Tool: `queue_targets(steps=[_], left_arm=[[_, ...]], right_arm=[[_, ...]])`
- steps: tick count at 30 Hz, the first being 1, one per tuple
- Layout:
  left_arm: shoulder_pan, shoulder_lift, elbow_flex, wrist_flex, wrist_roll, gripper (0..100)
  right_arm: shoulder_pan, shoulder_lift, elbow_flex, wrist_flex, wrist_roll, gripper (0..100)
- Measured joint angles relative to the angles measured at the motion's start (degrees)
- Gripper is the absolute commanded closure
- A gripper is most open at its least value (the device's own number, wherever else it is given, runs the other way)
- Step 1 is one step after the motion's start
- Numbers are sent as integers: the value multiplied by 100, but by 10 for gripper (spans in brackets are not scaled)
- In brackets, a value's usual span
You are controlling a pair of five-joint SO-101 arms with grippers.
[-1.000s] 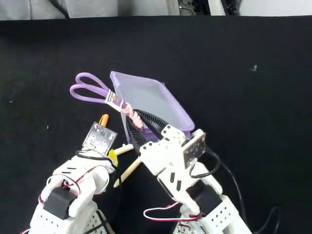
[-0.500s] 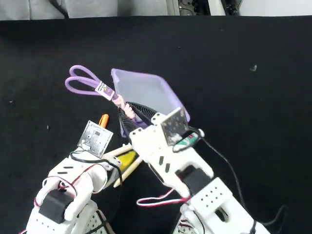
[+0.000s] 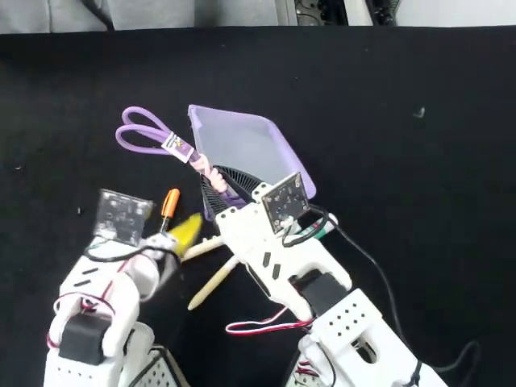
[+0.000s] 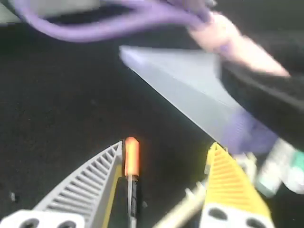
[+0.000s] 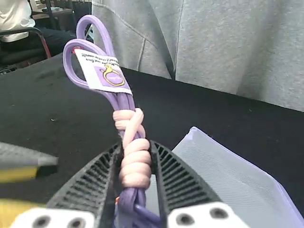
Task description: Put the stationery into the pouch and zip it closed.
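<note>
The looped purple cord (image 3: 147,133) with a white tag and a pink wrap around its strands hangs tilted over the left edge of the lavender pouch (image 3: 242,147). My right gripper (image 5: 135,147) is shut on the pink-wrapped part, seen from above near the pouch's near end (image 3: 221,190). My left gripper (image 4: 166,148) is open, low over the table, with an orange-capped pen (image 4: 131,156) beside its grey finger. From above the pen (image 3: 170,201) lies just ahead of the left gripper (image 3: 181,229). The pouch (image 4: 190,90) lies beyond it.
Two pale wooden sticks (image 3: 211,279) lie on the black tabletop (image 3: 403,121) between the two arms. A green-and-white item (image 3: 316,232) sits by the right arm's wrist. Grey cloth (image 5: 228,42) hangs behind the table's far edge.
The right arm pushed forward with the cord, carrying it slightly left. The left arm moved up and forward, and its gripper now points at the orange pen. The pouch shifted a little.
</note>
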Motion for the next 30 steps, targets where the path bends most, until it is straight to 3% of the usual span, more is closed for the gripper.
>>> queue_targets(steps=[6, 22, 30], left_arm=[[-132, 26, 378, -730, 0, 728], [369, 26, 378, -782, -9, 728], [369, 18, 167, -510, 932, 726]], right_arm=[[0, 0, 0, 0, 0, 987], [0, 0, 0, 0, 9, 987], [0, 0, 0, -18, 9, 987]])
